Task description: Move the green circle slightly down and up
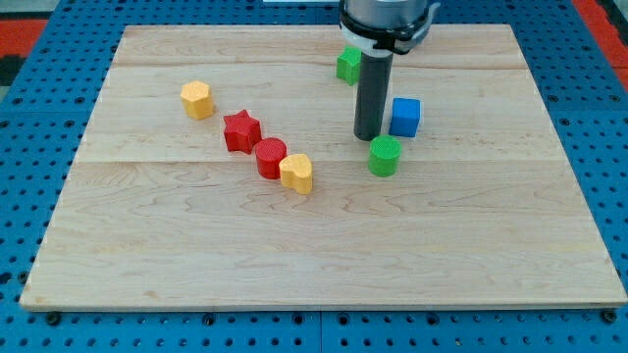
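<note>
My tip [368, 136] is just a bare rod holding nothing, green circle [385, 156] just below-right of it, so an off-centre shove could slide it sideways toward the blue cube [404, 117] on my tip's right.

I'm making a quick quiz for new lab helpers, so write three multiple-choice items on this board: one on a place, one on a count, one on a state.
1. Where is my tip relative to the green circle?
A. just above it and a bit to the view's left
B. far below it
C. at the board's left edge

2. How many red blocks show?
A. one
B. two
C. four

3. How do the red circle and the yellow block by it stand?
A. stacked
B. wide apart
C. side by side, seemingly touching

Key: 1 A, the rod ends close above the circle. 2 B, the red star and red circle. 3 C, no gap shows between them.
</note>
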